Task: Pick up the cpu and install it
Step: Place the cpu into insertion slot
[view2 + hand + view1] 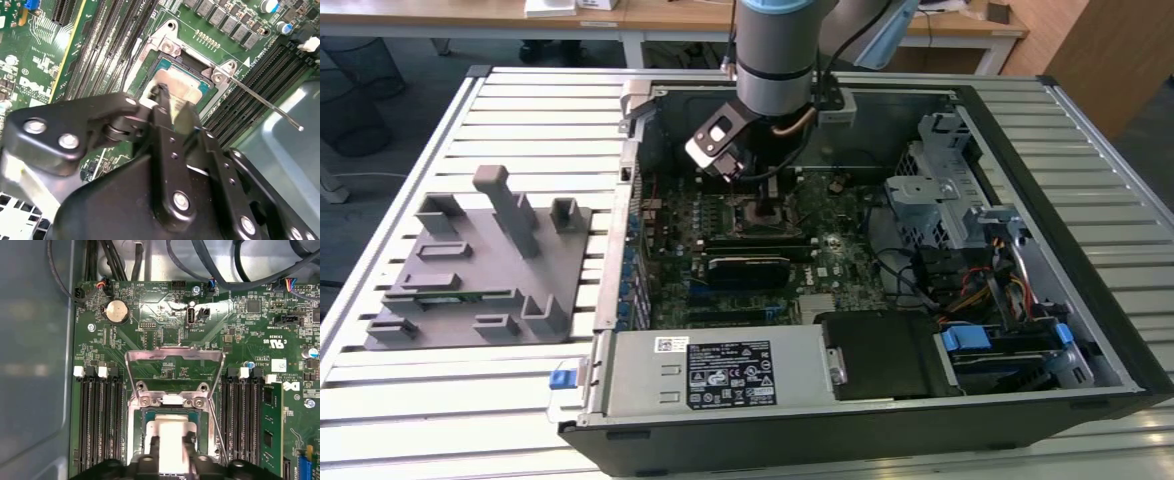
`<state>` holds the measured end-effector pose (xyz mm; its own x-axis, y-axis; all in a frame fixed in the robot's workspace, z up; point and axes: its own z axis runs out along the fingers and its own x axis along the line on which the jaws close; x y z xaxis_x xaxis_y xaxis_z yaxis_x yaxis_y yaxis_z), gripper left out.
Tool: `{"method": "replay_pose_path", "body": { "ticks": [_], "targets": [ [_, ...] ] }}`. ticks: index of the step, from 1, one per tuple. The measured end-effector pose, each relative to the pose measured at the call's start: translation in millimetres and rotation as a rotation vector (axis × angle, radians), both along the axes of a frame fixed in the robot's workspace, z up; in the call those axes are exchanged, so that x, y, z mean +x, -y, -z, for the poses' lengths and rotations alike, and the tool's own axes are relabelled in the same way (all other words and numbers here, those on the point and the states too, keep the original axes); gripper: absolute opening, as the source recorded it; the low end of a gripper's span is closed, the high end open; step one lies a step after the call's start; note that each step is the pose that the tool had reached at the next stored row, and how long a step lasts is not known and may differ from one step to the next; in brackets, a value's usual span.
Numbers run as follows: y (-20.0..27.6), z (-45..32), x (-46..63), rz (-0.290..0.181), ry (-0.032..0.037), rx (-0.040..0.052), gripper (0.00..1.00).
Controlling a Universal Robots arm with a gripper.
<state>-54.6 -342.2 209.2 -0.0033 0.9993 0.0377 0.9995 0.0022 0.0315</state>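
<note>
The cpu, a pale square chip, sits low in the open socket on the green motherboard inside the computer case. In both wrist views my gripper stands right over the socket, its black fingers still partly open just above the chip. The second wrist view shows the cpu lying within the metal socket frame, with my gripper at its near edge. In the exterior view the arm reaches straight down into the case and my gripper is at the socket.
The socket's load plate stands raised, and its thin lever sticks out sideways. Memory slots flank the socket, one holding a green stick. A grey fixture block lies outside the case at the exterior view's left. A drive cage and cables crowd the right.
</note>
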Motion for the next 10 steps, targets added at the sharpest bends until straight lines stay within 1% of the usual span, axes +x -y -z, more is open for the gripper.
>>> {"method": "replay_pose_path", "body": {
  "ticks": [1, 2, 4, 10],
  "targets": [
    [0.0, -0.9, 0.0, 0.000, -0.0003, 0.0000, 0.24],
    [0.0, -1.7, 0.0, 0.000, -0.0006, 0.0000, 0.24],
    [0.0, -2.5, 0.0, 0.000, -0.0012, 0.0001, 0.13],
    [0.0, -5.2, 0.2, 0.000, -0.0037, -0.0001, 0.11]
  ]
}}
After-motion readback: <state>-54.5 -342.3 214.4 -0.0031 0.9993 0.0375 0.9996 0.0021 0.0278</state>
